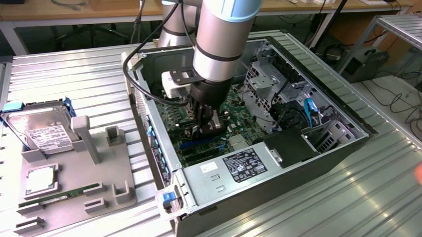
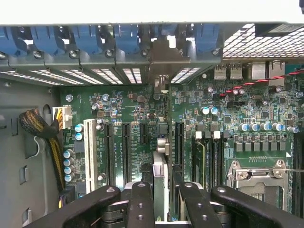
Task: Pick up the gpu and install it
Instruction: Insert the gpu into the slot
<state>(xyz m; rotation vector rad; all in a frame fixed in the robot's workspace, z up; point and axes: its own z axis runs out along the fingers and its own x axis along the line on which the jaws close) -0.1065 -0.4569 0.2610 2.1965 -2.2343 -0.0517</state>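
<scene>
A ribbed metal surface [image 1: 79, 84] fills most of the exterior view, with wooden desks, cables and a dark box on the floor in the room behind it. On it lies an open computer case [image 1: 343, 148], its green motherboard [image 1: 168, 116] facing up and a power supply [image 1: 244, 165] at the near end bearing a black label whose writing is too small to read. The silver robot arm [image 1: 221, 34] reaches straight down into the case. Its pincer [image 1: 205, 129] is partly closed on the gpu [image 2: 160, 164], a thin card held on edge between the two black fingers [image 2: 140, 202], standing upright over the motherboard among the long black slots, its metal bracket end toward the case's rear wall with the blue clips [image 2: 85, 40]. At the exterior view's left a grey holder tray [image 1: 72, 197] sits on the surface, carrying a silver hard drive [image 1: 43, 131] with a white label that cannot be read, a square chip [image 1: 41, 180] and a narrow green memory stick [image 1: 59, 196].
</scene>
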